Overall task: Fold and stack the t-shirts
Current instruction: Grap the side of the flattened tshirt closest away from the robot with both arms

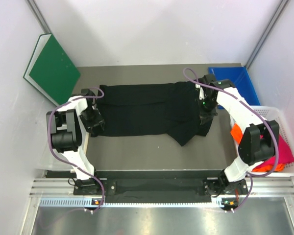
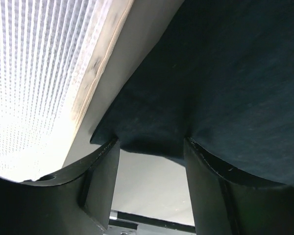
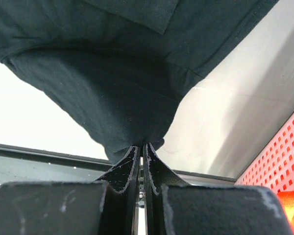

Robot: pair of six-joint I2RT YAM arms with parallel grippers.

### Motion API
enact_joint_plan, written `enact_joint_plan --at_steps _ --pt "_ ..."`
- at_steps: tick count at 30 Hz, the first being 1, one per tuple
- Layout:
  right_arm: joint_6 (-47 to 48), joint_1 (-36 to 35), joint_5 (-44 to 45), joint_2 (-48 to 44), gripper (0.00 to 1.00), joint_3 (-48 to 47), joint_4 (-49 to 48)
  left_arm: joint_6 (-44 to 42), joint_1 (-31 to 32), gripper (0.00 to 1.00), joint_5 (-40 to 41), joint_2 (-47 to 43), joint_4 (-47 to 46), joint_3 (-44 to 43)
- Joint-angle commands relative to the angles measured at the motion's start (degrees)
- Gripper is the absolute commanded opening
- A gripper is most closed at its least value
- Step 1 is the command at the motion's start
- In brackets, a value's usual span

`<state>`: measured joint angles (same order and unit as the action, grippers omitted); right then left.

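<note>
- While the black shirt (image 1: 142, 110) lay spread across the table (image 1: 152, 152), the right gripper (image 1: 206, 115) was clenched on its right end.
- The left gripper (image 1: 94, 120) was released, its fingers apart at the left hem.
- For a clean fold, I judge the left should grip first, then both ends rise evenly.
- No brand or writing was readable.

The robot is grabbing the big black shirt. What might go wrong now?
1. The right claw pinches only a small tip of the black shirt, so the cloth might slip out when pulled.
2. The left claw is open at the shirt's edge, not clamped. Lifting now would probably raise one side only.
3. The shirt is bunched and uneven near the right claw, so a fold could come out crooked.
</note>
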<state>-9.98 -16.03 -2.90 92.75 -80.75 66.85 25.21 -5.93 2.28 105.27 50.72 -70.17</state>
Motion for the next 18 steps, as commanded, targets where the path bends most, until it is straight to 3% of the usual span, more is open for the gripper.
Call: enact_joint_plan --at_steps 1,11,14,16,18 --pt "1.1 0.65 -0.97 0.85 0.0 -1.25 -1.55 0.54 0.05 0.6 0.88 -3.23 -2.46 1.97" --pt "1.19 0.83 -1.76 1.64 0.01 -1.6 -1.46 1.51 0.04 0.56 2.37 -0.78 -5.45 5.31" --pt "1.19 0.91 -1.85 1.82 0.01 -1.78 -1.37 1.77 -0.04 0.33 2.99 0.37 -5.81 5.13" --pt "1.1 0.91 -1.94 1.65 0.01 -2.04 -1.2 1.95 -0.04 0.0 3.08 0.55 -5.55 4.69" --pt "1.1 0.91 -1.85 1.3 0.01 -2.3 -1.2 1.68 0.04 0.0 3.43 -0.24 -4.67 3.82"
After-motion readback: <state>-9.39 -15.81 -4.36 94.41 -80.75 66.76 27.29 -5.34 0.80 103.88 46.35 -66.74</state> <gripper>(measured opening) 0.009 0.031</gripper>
